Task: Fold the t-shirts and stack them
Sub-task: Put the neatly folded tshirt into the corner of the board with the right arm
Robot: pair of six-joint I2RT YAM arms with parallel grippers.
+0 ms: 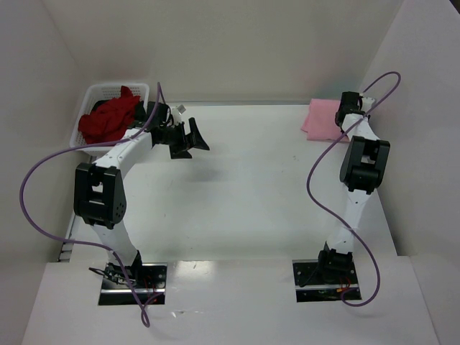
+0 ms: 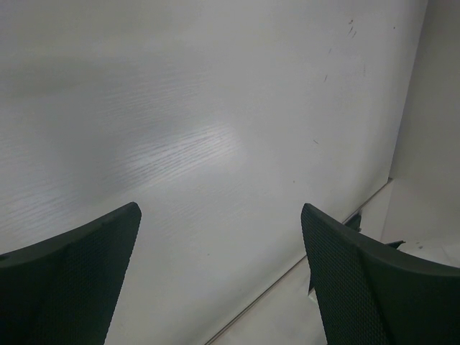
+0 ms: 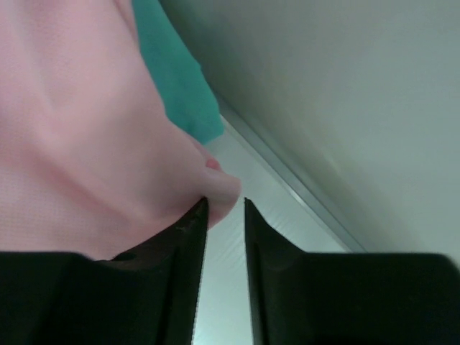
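A light pink t-shirt [image 1: 320, 118] lies folded at the table's far right corner; the right wrist view shows it [image 3: 79, 144] lying on a teal t-shirt [image 3: 176, 79]. My right gripper [image 1: 343, 108] is at the pink shirt's far right edge. Its jaws [image 3: 225, 203] stand a narrow gap apart, with the shirt's edge against the left fingertip and nothing clamped. Dark red t-shirts [image 1: 108, 118] lie bunched in the white basket [image 1: 93, 93] at the far left. My left gripper [image 1: 190, 140] hangs wide open and empty [image 2: 219, 208] over bare table, just right of the basket.
White walls close in the table at the back and both sides. The back wall's base strip [image 3: 287, 183] runs close behind the pink and teal shirts. Purple cables loop off both arms.
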